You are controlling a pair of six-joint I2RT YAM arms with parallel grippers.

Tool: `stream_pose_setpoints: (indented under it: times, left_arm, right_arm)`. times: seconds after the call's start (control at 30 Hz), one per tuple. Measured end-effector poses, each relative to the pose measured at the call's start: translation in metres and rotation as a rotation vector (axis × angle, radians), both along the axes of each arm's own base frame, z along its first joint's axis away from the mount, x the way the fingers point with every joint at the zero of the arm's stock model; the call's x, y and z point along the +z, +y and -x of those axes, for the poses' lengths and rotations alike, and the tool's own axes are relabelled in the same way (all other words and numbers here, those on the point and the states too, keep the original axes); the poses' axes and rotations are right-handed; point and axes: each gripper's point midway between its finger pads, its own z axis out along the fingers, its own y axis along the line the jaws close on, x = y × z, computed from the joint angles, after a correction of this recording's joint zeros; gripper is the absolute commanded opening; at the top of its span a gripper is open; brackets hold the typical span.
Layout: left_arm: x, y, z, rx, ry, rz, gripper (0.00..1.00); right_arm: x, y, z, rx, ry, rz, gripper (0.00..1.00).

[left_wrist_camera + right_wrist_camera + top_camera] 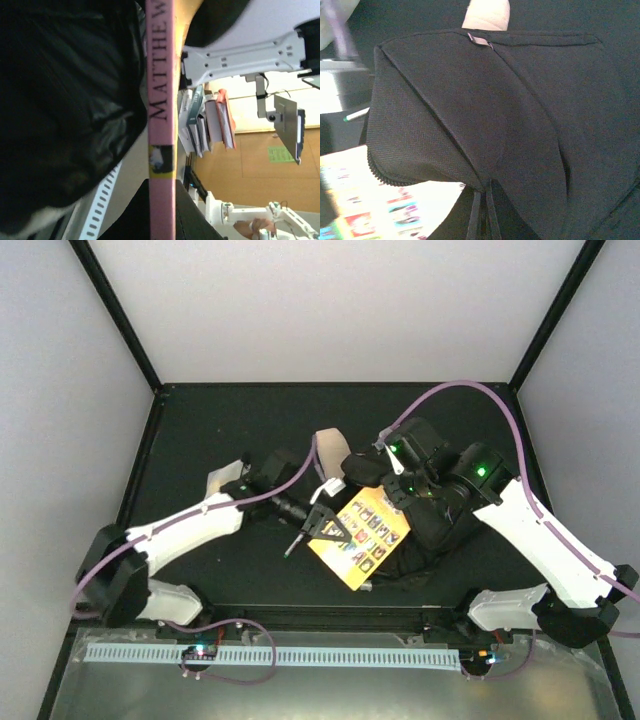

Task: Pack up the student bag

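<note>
The student bag [440, 520], a large black fabric backpack, lies at the centre right of the table. My right gripper [400, 483] is shut on the edge of its front flap [470, 125] and lifts it; the thin dark fingers [479, 220] pinch the fabric from below. A yellow picture book [362, 533] lies tilted at the bag's mouth, part of it under the raised flap [375, 210]. My left gripper [325, 523] is shut on the book. Its pink spine [161, 100] runs up between the black fingers [131, 212].
A beige pouch [330, 447] lies just behind the bag, also seen in the right wrist view [487, 14]. A whitish item [224, 481] sits by the left arm's wrist. A green-capped white marker [356, 115] lies left of the bag. Black frame posts edge the table.
</note>
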Motion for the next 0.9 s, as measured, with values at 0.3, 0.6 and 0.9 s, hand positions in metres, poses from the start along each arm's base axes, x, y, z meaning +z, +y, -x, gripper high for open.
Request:
stream_pose_setpoints:
  times: [0.3,0.6,0.9]
  left_arm:
    - [-0.051,-0.025,-0.036,0.042,0.036,-0.221,0.02]
    - [-0.044,-0.049,-0.038,0.093,0.074,-0.178,0.02]
    - [-0.059,-0.079,-0.05,0.181,0.227,-0.111,0.03]
  right_arm:
    - [0.002,0.0,0.001,0.003,0.002,0.0,0.05]
    - [0.002,0.001,0.003,0.008,0.013,-0.009,0.05]
    - [-0.003,0.004,0.006,0.011,0.04,-0.035,0.05]
